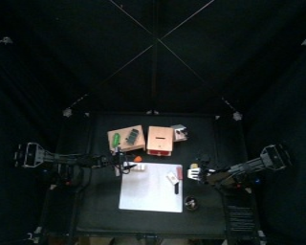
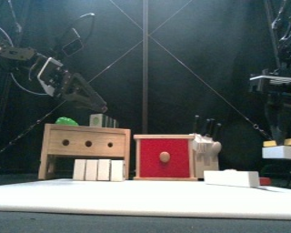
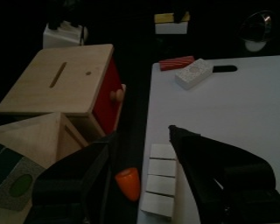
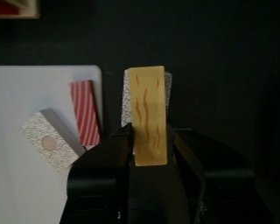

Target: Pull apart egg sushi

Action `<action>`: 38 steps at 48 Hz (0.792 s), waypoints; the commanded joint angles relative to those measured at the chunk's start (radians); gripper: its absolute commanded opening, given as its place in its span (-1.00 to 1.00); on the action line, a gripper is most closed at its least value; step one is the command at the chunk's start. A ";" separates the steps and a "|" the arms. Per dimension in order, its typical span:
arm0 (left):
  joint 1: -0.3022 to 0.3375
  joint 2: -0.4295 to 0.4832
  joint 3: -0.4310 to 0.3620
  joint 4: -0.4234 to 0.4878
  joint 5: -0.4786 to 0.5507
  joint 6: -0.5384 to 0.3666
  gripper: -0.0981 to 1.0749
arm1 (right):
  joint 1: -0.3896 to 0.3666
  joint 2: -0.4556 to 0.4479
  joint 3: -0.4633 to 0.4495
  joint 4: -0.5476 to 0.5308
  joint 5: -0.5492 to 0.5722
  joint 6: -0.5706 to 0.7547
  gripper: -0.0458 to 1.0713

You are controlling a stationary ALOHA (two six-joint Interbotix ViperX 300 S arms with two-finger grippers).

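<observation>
- While the right gripper (image 4: 149, 150) is hanging beside the white cutting board (image 4: 38, 92), its jaws are clenching the egg sushi (image 4: 147, 109), the yellow slab projecting toward twelve o'clock from between them in the right wrist view.
- The left gripper (image 3: 166, 175) is hovering with jaws spread wide, near the brown boxes (image 3: 60, 79), grasping nothing.

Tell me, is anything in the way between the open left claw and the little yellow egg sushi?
Nothing visible blocks it. The right gripper holds the small yellow-and-whitish egg sushi in the air over bare black table, beside the white cutting board. The open left gripper hangs apart.
</observation>
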 commanded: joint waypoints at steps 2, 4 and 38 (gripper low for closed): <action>-0.020 0.005 -0.023 0.008 -0.087 0.000 0.65 | 0.017 -0.032 -0.026 -0.166 -0.071 0.008 -0.15; -0.031 0.017 -0.025 0.012 -0.132 0.000 0.66 | 0.017 -0.037 -0.031 -0.242 -0.115 0.008 -0.15; 0.005 0.376 -0.293 0.387 -0.606 -0.511 0.67 | -0.021 -0.008 -0.072 -1.060 -0.359 0.012 -0.15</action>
